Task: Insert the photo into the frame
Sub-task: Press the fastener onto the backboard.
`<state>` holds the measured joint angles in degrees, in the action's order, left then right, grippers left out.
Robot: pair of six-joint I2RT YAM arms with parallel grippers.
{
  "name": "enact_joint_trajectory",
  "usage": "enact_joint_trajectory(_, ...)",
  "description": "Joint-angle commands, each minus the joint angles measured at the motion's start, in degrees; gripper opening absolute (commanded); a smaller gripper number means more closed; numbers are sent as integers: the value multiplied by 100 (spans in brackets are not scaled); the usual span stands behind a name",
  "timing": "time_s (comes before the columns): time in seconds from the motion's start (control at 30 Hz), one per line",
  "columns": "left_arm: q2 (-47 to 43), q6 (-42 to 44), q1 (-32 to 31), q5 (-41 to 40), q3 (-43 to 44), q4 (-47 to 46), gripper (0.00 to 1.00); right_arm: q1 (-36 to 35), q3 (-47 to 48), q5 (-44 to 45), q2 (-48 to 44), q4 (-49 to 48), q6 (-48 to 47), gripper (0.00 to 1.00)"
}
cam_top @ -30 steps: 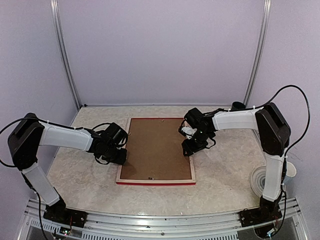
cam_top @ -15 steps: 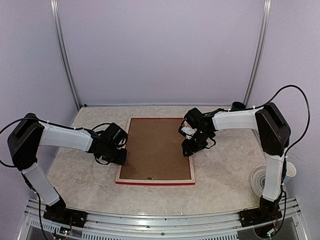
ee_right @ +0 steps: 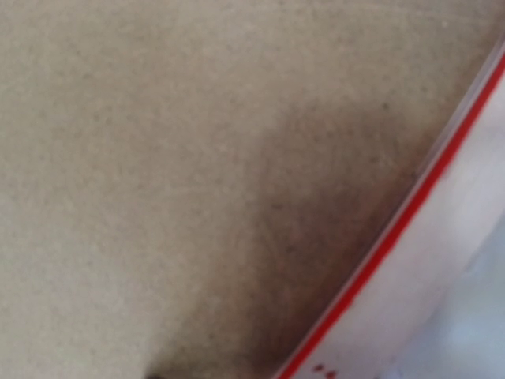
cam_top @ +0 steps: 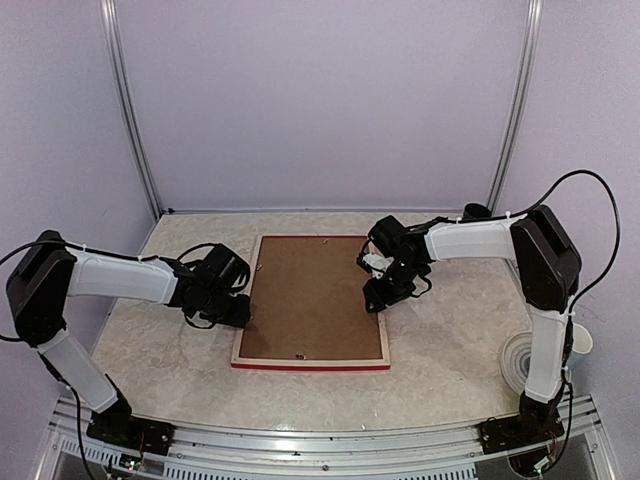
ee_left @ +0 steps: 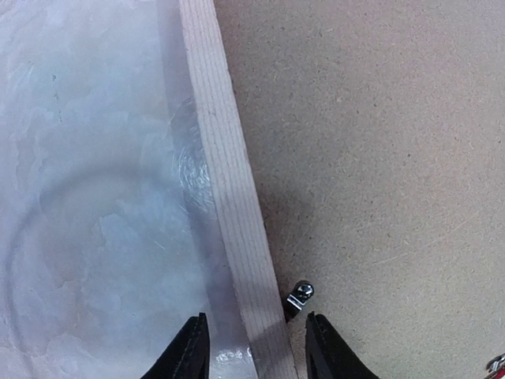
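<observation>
**Frame lying face down, photo nowhere in sight**

Nearest to you, the frame [cam_top: 310, 366] is lying flat in the middle of the tabletop [cam_top: 440, 340], showing its red edge along the near side. It is resting back-up, with the brown backing panel [cam_top: 310, 295] sitting inside it and covering the whole opening. You are not seeing the photo in any view; it may be lying under the panel, but the pictures are not showing that. So judge the task as unsettled: either the print is already in and the back needs fastening, or the panel needs lifting first.

At 4 o'clock from the frame, well apart from it, a white round object [cam_top: 520, 360] and a pale cup [cam_top: 581, 340] are sitting near the right arm's base, out of your way.

At 9 o'clock, the left claw [ee_left: 256, 351] is hovering over the frame's pale wooden rail, its jaws standing partly apart and straddling the rail without pinching it. A small metal tab [ee_left: 300, 294] is poking out just beside the inner finger, at the panel's edge; that is likely what you are working on.

At 3 o'clock, the right claw [cam_top: 378, 297] is hanging low over the panel just inside the rail. Its own camera is showing the panel and the red-edged rail but not its jaws, so you cannot tell how they are standing.
</observation>
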<state>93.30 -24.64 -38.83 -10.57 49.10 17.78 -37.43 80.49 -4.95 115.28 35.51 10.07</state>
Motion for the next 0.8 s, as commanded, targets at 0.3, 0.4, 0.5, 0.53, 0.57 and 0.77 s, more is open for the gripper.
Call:
enact_joint_trajectory(0.3,-495,-165,179,-14,98,-263,68,14,-53,15,-127,-35,13,64)
enact_joint_trajectory(0.4,-488,-205,339,76,130,-485,76,57,-57,15,-184,-50,36,68)
enact_joint_trajectory(0.5,-451,-237,536,199,131,-722,81,128,-59,37,-283,-103,100,78)
enact_joint_trajectory(0.53,-439,-245,609,244,137,-787,84,156,-72,33,-325,-119,129,81)
enact_joint_trajectory(0.57,-419,-268,679,311,127,-860,86,196,-69,12,-379,-147,159,83)
enact_joint_trajectory(0.77,-253,-345,943,442,100,-1190,99,512,-54,-330,-614,-401,403,88)
